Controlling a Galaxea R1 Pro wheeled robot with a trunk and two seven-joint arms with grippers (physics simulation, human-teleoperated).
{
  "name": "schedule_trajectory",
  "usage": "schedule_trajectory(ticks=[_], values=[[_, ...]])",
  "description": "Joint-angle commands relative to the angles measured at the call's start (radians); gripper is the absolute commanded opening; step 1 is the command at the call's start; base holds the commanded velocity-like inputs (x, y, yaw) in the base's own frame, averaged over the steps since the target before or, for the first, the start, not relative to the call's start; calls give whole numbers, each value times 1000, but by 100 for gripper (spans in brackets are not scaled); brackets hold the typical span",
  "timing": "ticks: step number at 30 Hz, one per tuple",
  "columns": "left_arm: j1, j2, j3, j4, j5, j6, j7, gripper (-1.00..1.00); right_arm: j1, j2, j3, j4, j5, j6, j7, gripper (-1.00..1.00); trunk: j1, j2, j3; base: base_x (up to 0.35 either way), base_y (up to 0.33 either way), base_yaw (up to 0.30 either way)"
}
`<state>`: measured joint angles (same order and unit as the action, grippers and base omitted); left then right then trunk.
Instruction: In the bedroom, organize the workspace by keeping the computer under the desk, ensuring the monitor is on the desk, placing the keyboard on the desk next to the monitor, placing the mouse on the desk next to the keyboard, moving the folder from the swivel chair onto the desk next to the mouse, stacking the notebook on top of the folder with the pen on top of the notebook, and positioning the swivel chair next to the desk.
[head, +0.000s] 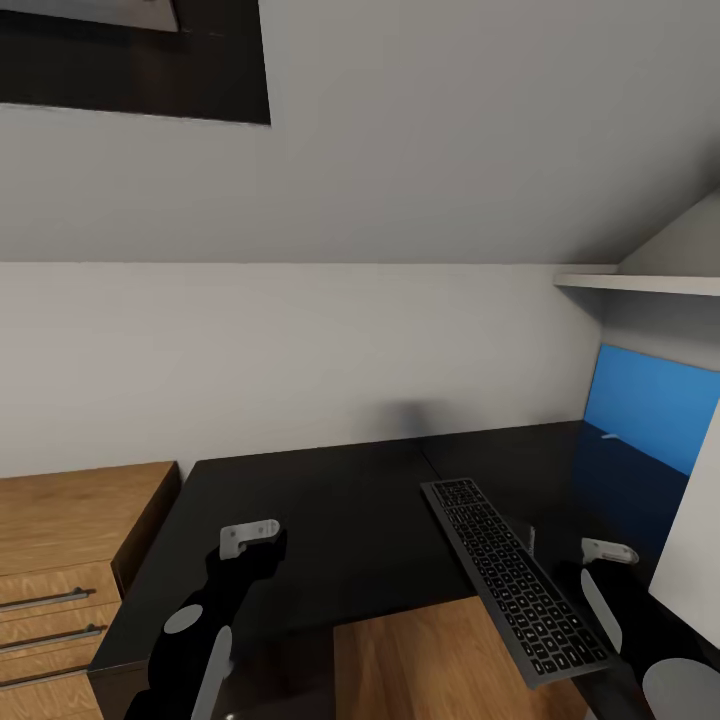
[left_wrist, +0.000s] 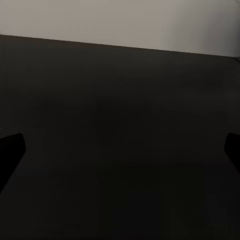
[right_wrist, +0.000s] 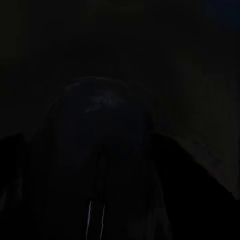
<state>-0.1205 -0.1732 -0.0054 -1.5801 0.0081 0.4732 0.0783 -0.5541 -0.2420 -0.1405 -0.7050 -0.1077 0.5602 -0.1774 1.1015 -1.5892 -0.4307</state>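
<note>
The glossy black desk (head: 330, 520) runs along the pale grey wall. The keyboard (head: 515, 575), black keys in a grey frame, lies on it at a slant right of the middle, its near end at the desk's inner edge. My left gripper (head: 250, 537) hovers open over bare desk top (left_wrist: 120, 100), well left of the keyboard, its fingertips (left_wrist: 11, 150) wide apart. My right gripper (head: 608, 552) hangs just right of the keyboard. In the very dark right wrist view a rounded black mouse (right_wrist: 100, 115) sits close between its fingers (right_wrist: 190, 175).
A light-wood drawer chest (head: 70, 560) stands against the desk's left end. A blue wall panel (head: 650, 410) and a white shelf (head: 640, 285) are at the right, with a white upright panel (head: 695, 540) at the frame edge. Wood floor (head: 420, 670) shows below the desk edge.
</note>
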Motion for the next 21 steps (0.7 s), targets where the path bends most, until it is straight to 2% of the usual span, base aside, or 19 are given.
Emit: schedule_trajectory(ticks=[1, 21], values=[[-1, 0, -1, -1, 1, 5, 4, 100, 0, 0, 1, 2, -5, 10, -5, -100, 0, -1, -1, 0, 0, 0], [-1, 0, -1, -1, 2, 6, 4, 100, 0, -2, -2, -2, -3, 9, -5, -100, 0, -1, -1, 0, 0, 0]])
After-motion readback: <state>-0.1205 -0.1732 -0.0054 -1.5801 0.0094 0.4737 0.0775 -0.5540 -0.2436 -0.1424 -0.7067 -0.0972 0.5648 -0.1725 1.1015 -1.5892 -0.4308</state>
